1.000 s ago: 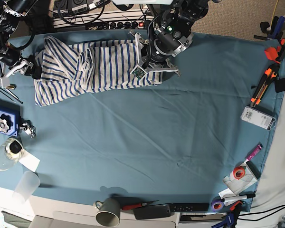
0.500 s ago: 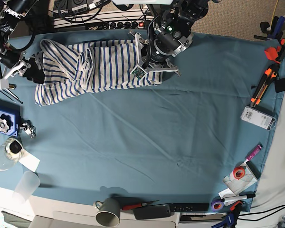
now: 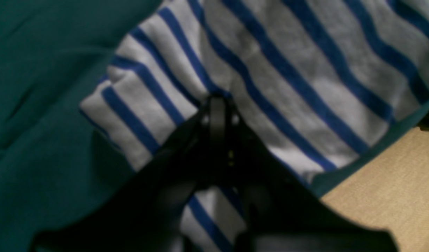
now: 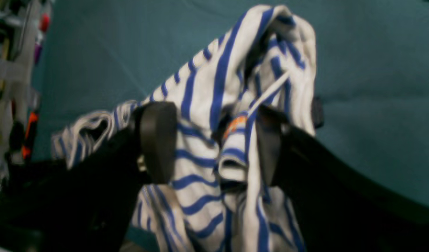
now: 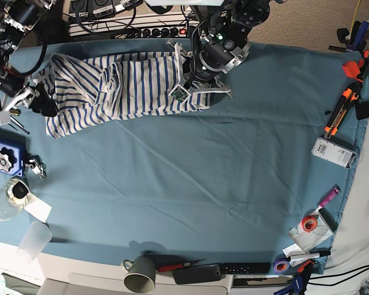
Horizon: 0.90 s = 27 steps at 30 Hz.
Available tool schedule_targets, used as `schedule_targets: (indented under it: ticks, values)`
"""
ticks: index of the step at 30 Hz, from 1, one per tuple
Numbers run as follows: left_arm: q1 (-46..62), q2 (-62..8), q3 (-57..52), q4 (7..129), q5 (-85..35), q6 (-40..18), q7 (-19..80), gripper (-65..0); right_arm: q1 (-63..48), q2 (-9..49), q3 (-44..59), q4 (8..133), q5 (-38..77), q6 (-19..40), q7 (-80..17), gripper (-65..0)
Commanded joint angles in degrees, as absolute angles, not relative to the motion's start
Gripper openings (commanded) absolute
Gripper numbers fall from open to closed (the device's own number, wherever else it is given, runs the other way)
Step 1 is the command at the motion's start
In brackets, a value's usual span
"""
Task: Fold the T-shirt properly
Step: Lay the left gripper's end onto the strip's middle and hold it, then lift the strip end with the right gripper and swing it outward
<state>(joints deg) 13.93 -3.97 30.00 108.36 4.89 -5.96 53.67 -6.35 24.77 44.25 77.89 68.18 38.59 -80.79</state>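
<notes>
The white T-shirt with thin blue stripes [image 5: 149, 84] lies bunched lengthwise along the far edge of the teal cloth [image 5: 190, 178]. The closed left gripper [image 3: 217, 140] presses on its one end; the right gripper [image 4: 214, 143], fingers spread, hovers over the other. No writing is legible.

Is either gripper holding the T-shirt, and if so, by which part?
The right gripper is open, not gripping; the left is shut at the T-shirt, hold unclear.
</notes>
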Motion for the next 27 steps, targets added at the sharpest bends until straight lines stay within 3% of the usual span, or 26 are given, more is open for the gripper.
schedule_targets:
  ticks: [1,12,19,27]
  values:
    - [14.13,-3.64,30.26,108.27,4.25,-6.5,54.39,-65.0,-5.89,26.2,44.51,78.63,68.34,38.35,-80.0,-29.4]
    - [14.11,-3.64,30.26,108.27,4.25,-6.66,54.33,-65.0,-5.87,26.15,44.51,78.63,50.83,35.99,-76.31,-29.4]
    - [14.13,-3.66,30.26,108.27,4.25,-6.66,54.0,-65.0,-5.87,26.17,44.12,78.63,49.65,36.16,-74.5,-29.4]
    - [14.13,-3.66,30.26,108.27,4.25,-6.68,54.11,-65.0,-5.85,26.2,31.09,72.14,48.99,35.94,-69.54,-29.4]
